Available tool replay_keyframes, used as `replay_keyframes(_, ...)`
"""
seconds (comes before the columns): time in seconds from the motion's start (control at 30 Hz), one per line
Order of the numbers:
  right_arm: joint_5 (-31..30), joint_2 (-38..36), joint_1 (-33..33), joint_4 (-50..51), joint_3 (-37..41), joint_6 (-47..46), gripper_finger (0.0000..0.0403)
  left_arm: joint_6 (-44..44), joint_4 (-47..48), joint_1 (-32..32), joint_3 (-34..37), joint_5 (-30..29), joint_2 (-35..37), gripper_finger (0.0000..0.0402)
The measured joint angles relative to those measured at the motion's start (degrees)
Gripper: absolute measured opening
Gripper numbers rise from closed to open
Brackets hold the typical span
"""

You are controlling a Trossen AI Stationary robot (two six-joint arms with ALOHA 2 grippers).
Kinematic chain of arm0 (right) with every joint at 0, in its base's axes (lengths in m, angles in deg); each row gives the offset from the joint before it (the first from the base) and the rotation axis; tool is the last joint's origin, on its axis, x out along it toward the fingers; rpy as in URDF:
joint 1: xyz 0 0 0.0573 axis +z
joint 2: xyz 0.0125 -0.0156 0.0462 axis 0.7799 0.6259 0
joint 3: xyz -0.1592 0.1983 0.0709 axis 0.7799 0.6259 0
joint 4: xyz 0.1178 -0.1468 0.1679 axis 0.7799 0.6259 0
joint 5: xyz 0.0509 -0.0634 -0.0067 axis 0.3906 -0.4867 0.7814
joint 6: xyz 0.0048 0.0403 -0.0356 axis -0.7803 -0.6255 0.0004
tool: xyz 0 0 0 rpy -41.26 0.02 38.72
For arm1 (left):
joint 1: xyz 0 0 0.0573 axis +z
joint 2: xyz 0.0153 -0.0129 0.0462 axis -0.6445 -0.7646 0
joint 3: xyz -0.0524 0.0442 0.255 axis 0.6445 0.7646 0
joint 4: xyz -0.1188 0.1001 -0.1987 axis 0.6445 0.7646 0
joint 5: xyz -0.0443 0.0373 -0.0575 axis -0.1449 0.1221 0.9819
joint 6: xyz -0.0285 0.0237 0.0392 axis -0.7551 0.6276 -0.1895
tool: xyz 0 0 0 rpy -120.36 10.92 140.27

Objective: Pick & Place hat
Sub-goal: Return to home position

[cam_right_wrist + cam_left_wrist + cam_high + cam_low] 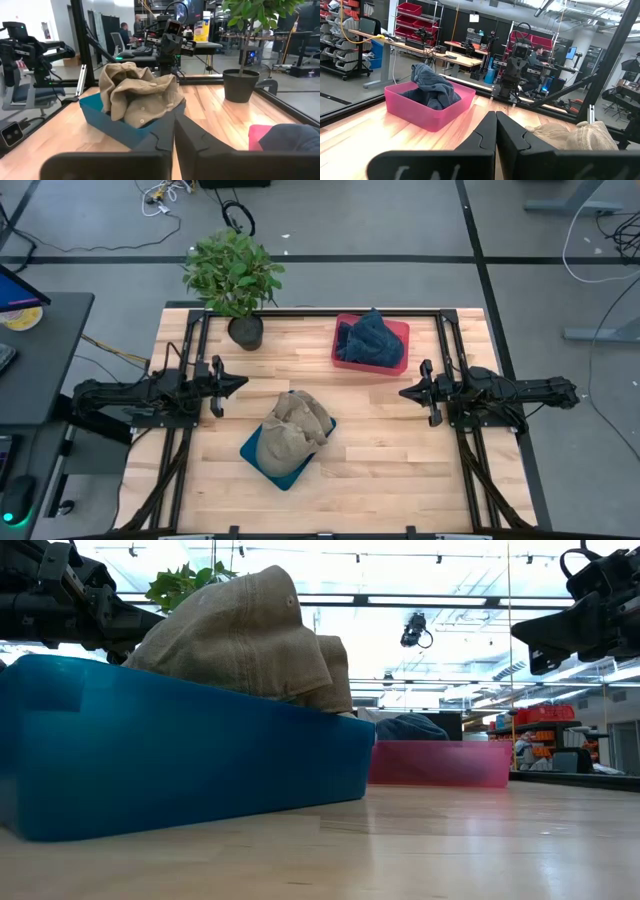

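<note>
Blond wood makes up the surface (380,440) I work over. I read it from the front edge back, with a clock laid flat on it and twelve at the far edge.

Nearest, at about six o'clock and a little toward seven, sits the blue bin (262,455), turned at an angle to the edges. Brown caps (300,425) lie heaped in it, rising well above its rim and covering its far right part. They are bunched so that I cannot count them.

At nine o'clock my left fingers (238,383) hang above the wood, pressed together tip to tip with nothing between them, pointing toward three. At three o'clock my right fingers (405,392) mirror them, likewise closed on nothing, pointing toward nine. Both pairs are clear of the bins and well apart from each other, with the blue bin between them and slightly nearer.

Farther back, at about one o'clock, the pink bin (342,358) rests on the wood. The blue caps (375,338) sit crumpled inside it, humped above its rim.

Farthest, at eleven o'clock by the far edge, a potted plant (233,275) stands upright, its leaves spreading out past that edge.
</note>
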Motion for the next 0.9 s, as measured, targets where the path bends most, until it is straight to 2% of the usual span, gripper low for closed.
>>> replay_keyframes(0.2,0.0,0.0,0.0,0.0,0.0,0.0,0.0030,0.0,0.0,0.0,0.0,0.0,0.0,0.0005)
replay_keyframes(0.9,0.0,0.0,0.0,0.0,0.0,0.0,0.0032,0.0,0.0,0.0,0.0,0.0,0.0,0.0005)
